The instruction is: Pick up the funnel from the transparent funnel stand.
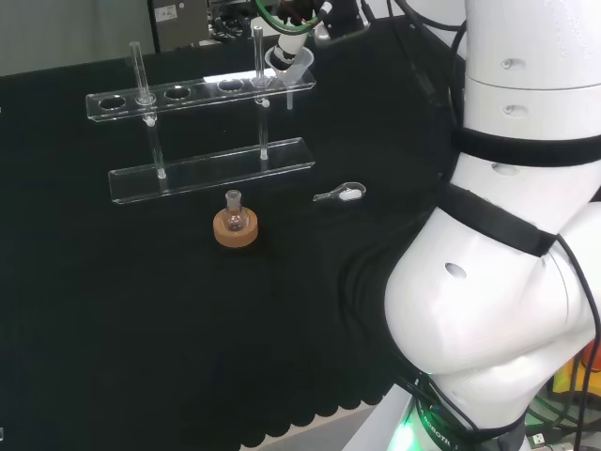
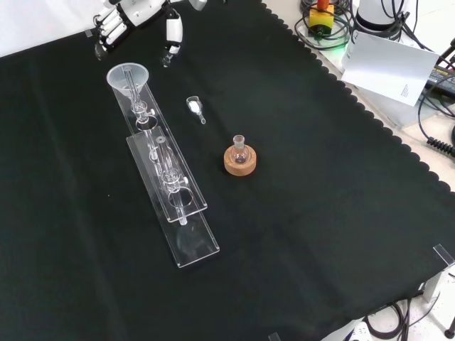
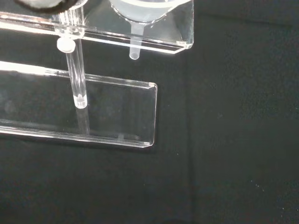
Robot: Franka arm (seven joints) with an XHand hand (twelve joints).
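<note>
**Clear acrylic stand, funnel still seated — approach phase**

Black cloth covers the worktop [image 2: 320, 234]. Going near to far in the front view:

- Near end of the transparent funnel stand [image 2: 170, 199]: base plate only, upper shelf holes bare there.
- At about 3 o'clock from the stand's middle: small flask [image 2: 239, 148] upright on a cork ring [image 2: 240, 162], apart from the stand.
- Further up, about 11 o'clock from the flask: a small clear scoop-like piece [image 2: 195, 106] lying on the cloth, between flask and stand's far end. Can't tell exactly what it is.
- Far end of the stand: funnel [image 2: 129, 77] sits upright in the last hole, its spout hanging below the shelf, per wrist view [image 3: 134, 46].
- Beyond it, at 12 to 1 o'clock from the funnel: robot hand [image 2: 131, 18], fingers spread and fairly straight, holding nothing. One finger points down toward the cloth just past the funnel rim. Head view puts the fingers very near or at the rim; can't tell contact.

Step, as I judge it: pre-grasp, no lift yet.

Next move needs: fingers and thumb either side of the funnel cone, close on the wall, then a straight vertical pull so the spout clears the hole. Sideways drag would likely tip the light stand.
</note>
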